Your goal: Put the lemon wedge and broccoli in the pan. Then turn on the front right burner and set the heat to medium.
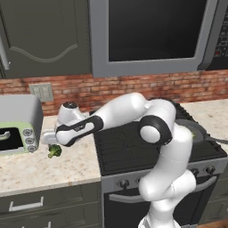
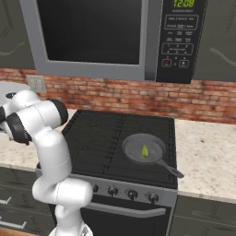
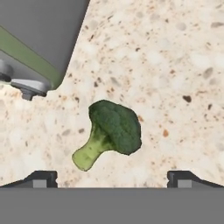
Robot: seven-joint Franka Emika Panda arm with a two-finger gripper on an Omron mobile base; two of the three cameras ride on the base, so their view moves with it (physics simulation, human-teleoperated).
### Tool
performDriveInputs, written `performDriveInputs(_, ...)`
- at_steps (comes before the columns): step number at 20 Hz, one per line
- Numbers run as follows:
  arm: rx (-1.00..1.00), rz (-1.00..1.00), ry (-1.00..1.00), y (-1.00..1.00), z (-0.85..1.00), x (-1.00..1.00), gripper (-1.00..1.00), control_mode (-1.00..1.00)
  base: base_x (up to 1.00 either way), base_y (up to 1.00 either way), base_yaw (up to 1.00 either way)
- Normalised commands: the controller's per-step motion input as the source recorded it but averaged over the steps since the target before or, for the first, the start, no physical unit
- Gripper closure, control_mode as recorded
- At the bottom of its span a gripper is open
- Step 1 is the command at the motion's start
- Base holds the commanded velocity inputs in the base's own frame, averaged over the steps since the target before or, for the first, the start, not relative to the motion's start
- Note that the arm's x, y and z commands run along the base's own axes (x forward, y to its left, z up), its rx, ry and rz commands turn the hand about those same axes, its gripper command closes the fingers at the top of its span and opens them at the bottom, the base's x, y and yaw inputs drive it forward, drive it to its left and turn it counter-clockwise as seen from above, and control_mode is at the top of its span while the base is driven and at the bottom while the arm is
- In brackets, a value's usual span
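1. The white arm (image 1: pixel 164 178) rises from its base, bends at a dark elbow joint, then reaches out leftward and low.
2. Its forearm runs nearly level, wrist turned downward at the far end.
3. The end effector (image 3: pixel 112 177) points straight down, jaws spread wide, both dark fingertips (image 3: pixel 41 178) well apart with nothing between them.
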Motion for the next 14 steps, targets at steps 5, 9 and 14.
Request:
performDriveInputs(5, -0.01, 0.0, 0.0, 0.17, -0.17, 0.17, -1.0, -1.0, 0.0, 0.0, 0.0)
performDriveInputs(9, -0.02, 0.0, 0.0, 0.18, -0.26, 0.13, -1.0, -1.0, 0.0, 0.0, 0.0)
performDriveInputs(14, -0.03, 0.0, 0.0, 0.14, -0.19, 0.06, -1.0, -1.0, 0.0, 0.0, 0.0)
